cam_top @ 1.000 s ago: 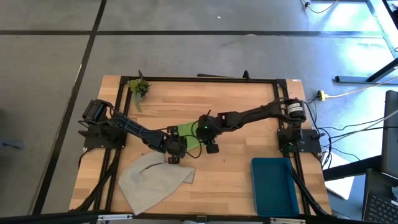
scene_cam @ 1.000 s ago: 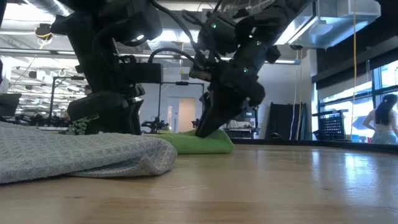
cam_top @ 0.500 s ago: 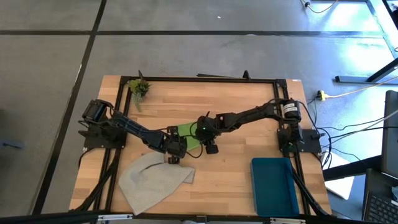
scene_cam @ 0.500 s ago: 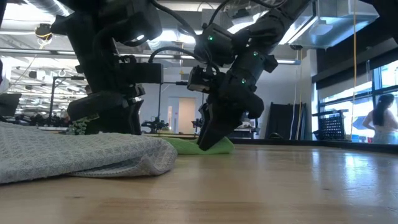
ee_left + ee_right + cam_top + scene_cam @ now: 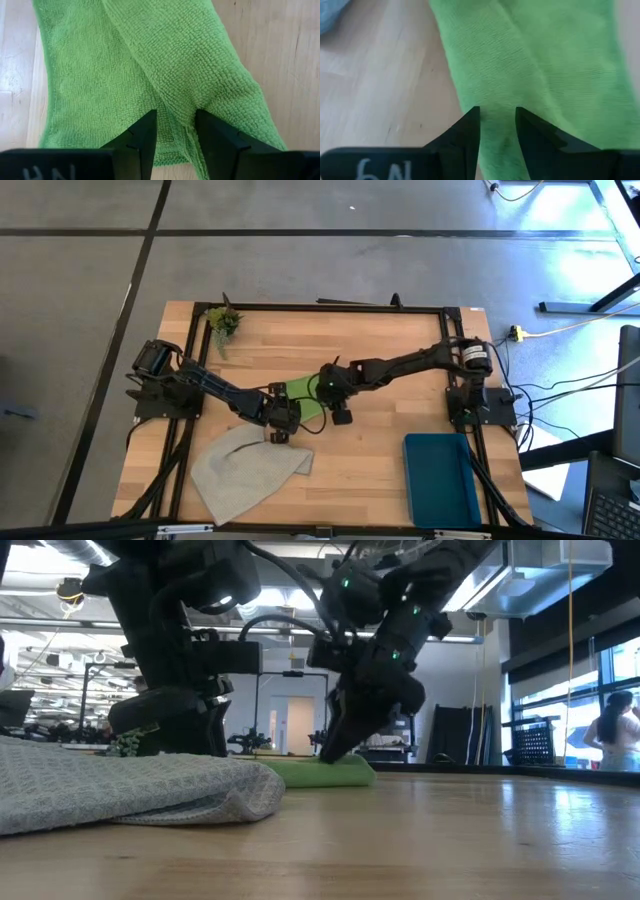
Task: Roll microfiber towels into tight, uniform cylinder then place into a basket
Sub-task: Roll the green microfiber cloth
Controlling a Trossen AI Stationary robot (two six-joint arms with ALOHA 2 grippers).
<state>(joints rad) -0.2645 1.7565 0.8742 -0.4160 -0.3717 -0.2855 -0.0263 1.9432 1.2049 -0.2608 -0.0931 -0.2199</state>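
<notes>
The green towel (image 5: 150,75) lies folded on the desk (image 5: 380,450), with the left gripper (image 5: 175,135) and right gripper (image 5: 497,132) close together at the cloth, each part open. Soft and limp, it probably rolls best gripped along the fold's edge.

Robotics lab or open industrial workspace. A wooden table (image 5: 380,330) in a black metal frame is set on a grey concrete floor (image 5: 80,270) marked with dark lines. Cables (image 5: 560,395) are strewn at the frame's right. Exposed ceiling ducts (image 5: 560,580), strip lighting and equipment racks are seen behind in the low view; a person (image 5: 618,730) is seen at far right by the windows.
</notes>
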